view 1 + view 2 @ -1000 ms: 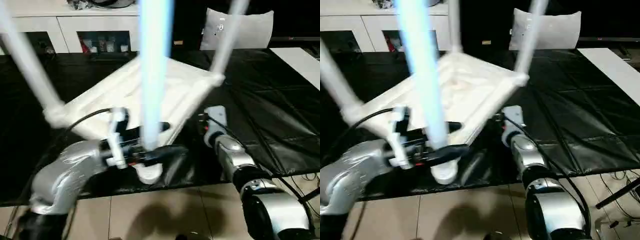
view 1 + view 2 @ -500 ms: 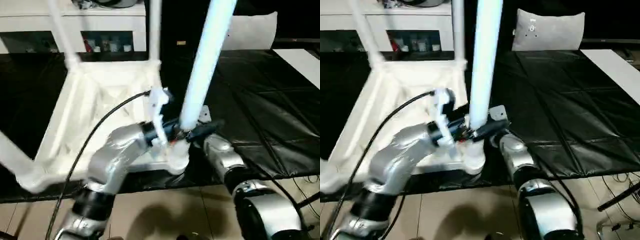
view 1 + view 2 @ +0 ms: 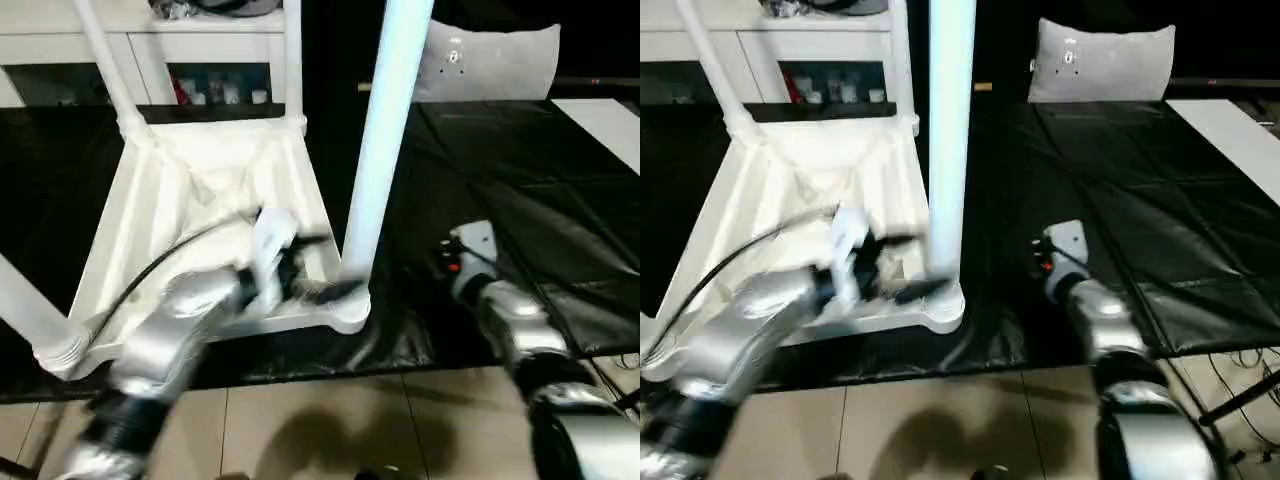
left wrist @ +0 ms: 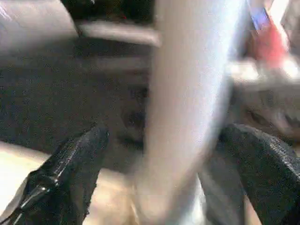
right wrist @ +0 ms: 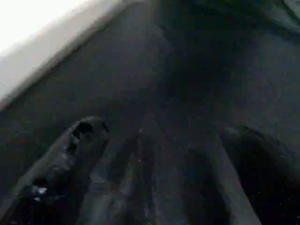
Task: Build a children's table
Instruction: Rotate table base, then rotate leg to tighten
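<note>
While the upturned children's table (image 3: 200, 190) holds its legs socketed, both grippers gape, apparently empty.

Black-covered work surface, with the upturned table lying on it

A wide surface under a black sheet (image 3: 520, 190) is carrying the children's table (image 3: 190, 190), which is lying upside down with its ribbed underside facing up and its legs pointing upward. A white pillow (image 3: 490, 60) is sitting at the sheet's far edge, and a white board (image 3: 605, 120) is lying at its far right. Pale floor tiles (image 3: 330, 430) are showing below the near edge.
</note>
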`<state>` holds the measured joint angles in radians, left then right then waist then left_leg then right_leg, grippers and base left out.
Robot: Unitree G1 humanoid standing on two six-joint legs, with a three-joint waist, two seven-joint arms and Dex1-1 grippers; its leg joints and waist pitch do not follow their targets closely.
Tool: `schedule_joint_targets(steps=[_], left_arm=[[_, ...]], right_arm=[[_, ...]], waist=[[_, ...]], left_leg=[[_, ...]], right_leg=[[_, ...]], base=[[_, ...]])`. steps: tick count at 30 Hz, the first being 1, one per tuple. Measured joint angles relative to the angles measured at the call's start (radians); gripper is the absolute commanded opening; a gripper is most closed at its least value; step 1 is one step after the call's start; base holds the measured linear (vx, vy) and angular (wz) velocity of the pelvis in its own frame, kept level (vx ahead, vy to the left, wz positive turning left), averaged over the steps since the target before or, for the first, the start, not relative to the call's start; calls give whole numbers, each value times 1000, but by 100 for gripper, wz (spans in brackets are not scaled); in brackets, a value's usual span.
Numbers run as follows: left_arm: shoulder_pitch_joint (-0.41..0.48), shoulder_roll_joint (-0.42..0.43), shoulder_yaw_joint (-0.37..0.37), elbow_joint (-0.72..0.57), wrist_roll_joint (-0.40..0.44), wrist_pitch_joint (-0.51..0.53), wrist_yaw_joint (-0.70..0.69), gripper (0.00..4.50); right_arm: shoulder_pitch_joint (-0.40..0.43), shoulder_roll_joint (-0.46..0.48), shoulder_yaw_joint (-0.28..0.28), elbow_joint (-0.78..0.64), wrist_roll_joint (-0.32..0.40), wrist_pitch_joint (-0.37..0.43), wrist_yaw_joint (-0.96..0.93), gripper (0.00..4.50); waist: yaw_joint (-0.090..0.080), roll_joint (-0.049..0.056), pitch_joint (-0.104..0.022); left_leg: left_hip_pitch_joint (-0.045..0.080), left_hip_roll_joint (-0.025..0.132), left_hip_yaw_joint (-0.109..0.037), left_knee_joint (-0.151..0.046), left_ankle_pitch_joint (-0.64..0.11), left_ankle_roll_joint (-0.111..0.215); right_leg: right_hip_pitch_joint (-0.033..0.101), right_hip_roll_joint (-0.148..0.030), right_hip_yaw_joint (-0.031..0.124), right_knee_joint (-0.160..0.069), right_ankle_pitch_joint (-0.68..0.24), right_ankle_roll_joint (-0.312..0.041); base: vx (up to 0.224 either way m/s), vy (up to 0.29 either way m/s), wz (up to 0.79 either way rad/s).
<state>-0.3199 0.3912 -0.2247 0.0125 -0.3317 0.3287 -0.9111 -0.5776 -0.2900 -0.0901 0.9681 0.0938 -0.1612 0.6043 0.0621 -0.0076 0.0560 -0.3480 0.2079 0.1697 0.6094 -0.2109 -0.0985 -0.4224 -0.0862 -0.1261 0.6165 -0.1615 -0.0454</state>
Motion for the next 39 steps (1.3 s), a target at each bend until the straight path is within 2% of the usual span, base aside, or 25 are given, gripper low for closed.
schedule_joint_targets(steps=[2,4,8,11,13,17,18,19,28,39], left_arm=[[4,54,-20,15,18,-8,-60,415],[-15,92,-40,83,77,-64,-88,404],[-65,108,-61,211,148,-117,-90,365],[-84,115,-75,248,166,-140,-111,355],[-104,111,-98,276,185,-156,-119,320],[-129,99,-111,347,218,-170,-134,312],[-131,94,-112,356,219,-170,-137,286],[-138,91,-114,361,219,-168,-147,286],[-159,91,-126,368,218,-122,-198,217],[-155,111,-126,351,217,-85,-260,138]], right_arm=[[42,-33,22,-93,20,3,91,450],[92,-71,41,-198,41,12,181,450],[162,-127,65,-336,73,46,299,450],[207,-150,89,-426,97,77,381,450],[242,-174,101,-495,110,111,425,450],[297,-221,124,-614,152,184,505,450],[306,-228,129,-634,155,201,519,450],[316,-234,138,-657,168,223,535,450],[340,-252,162,-752,194,327,581,450],[333,-237,179,-789,204,353,573,450]], waist=[[5,1,0],[14,4,0],[29,5,-1],[29,6,-1],[30,8,-1],[29,11,-2],[29,11,-2],[29,11,-2],[33,11,-2],[32,12,-3]], left_leg=[[1,0,0,0,0,0],[3,0,0,0,0,0],[5,-1,0,0,0,0],[6,-1,-1,-1,0,0],[6,-1,-1,-1,0,0],[7,-1,-1,-3,0,0],[7,-1,-1,-3,0,0],[7,-1,-1,-3,0,0],[7,-1,-2,-3,0,0],[8,-1,-2,-6,0,0]], right_leg=[[2,0,0,-1,0,0],[4,0,0,-3,1,1],[8,0,1,-6,2,3],[8,0,1,-6,2,4],[8,0,2,-7,2,4],[8,1,1,-7,1,5],[8,1,1,-7,1,5],[8,1,1,-7,1,5],[9,1,1,-9,1,6],[9,1,1,-10,0,7]], base=[[0,0,0],[0,0,0],[0,0,0],[0,0,0],[0,0,0],[0,0,0],[0,0,0],[0,0,0],[0,0,0],[0,0,0]])
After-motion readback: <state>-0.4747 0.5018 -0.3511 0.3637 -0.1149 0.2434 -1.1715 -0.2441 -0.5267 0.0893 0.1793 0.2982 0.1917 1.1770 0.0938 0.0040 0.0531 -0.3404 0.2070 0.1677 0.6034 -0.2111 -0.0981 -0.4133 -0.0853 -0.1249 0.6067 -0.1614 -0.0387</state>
